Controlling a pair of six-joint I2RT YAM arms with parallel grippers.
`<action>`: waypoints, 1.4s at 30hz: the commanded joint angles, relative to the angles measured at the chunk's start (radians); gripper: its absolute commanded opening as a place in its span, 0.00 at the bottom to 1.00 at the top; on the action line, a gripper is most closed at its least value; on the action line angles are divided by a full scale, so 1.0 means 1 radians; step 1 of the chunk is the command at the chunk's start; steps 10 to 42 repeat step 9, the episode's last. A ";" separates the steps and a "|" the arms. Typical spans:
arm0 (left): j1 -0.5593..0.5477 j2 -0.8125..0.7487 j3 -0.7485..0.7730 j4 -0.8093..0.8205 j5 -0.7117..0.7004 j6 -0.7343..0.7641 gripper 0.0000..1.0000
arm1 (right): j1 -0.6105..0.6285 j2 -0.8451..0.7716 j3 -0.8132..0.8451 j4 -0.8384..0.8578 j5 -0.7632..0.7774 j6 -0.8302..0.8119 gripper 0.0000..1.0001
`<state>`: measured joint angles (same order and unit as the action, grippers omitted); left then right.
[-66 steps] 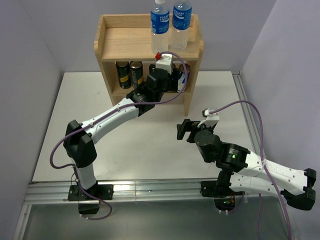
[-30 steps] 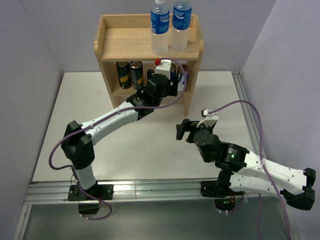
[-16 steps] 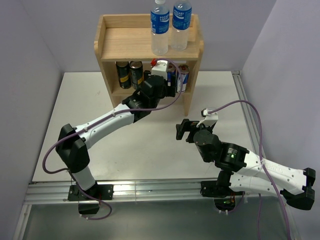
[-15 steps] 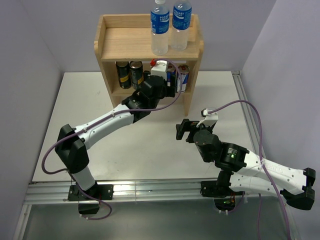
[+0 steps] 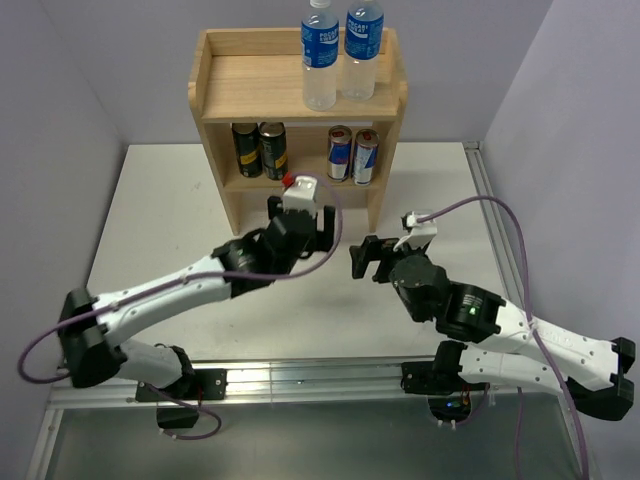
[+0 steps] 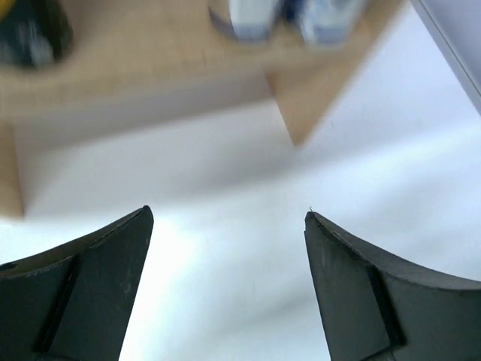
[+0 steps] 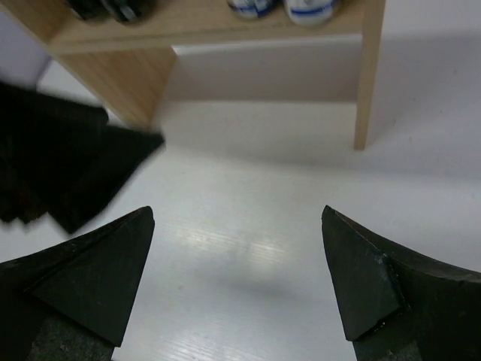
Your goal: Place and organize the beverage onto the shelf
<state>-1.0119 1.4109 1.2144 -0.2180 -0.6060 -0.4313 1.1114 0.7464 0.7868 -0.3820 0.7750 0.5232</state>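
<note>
Backed out of the lower tier, my left pincer now hangs over the white table, jaws apart, holding nothing. Just ahead of it stands the shelf, smooth pale wood with solid sides and a low rim, against the lilac back wall. Two blue-and-silver cans stand ahead and to its right, two dark cans ahead-left, and two clear bottles on the top board. My right pincer, also apart, hovers just right of it. Matte tabletop spreads from both to the shelf's feet.
</note>
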 commanded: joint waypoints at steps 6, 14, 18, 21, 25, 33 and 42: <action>-0.166 -0.553 -0.269 -0.296 -0.156 -0.299 0.91 | 0.002 -0.073 0.284 0.064 -0.132 -0.224 1.00; -0.168 -0.736 -0.357 -0.287 -0.182 -0.294 0.92 | 0.002 -0.045 0.354 0.054 -0.131 -0.255 1.00; -0.168 -0.736 -0.357 -0.287 -0.182 -0.294 0.92 | 0.002 -0.045 0.354 0.054 -0.131 -0.255 1.00; -0.168 -0.736 -0.357 -0.287 -0.182 -0.294 0.92 | 0.002 -0.045 0.354 0.054 -0.131 -0.255 1.00; -0.168 -0.736 -0.357 -0.287 -0.182 -0.294 0.92 | 0.002 -0.045 0.354 0.054 -0.131 -0.255 1.00; -0.168 -0.736 -0.357 -0.287 -0.182 -0.294 0.92 | 0.002 -0.045 0.354 0.054 -0.131 -0.255 1.00; -0.168 -0.736 -0.357 -0.287 -0.182 -0.294 0.92 | 0.002 -0.045 0.354 0.054 -0.131 -0.255 1.00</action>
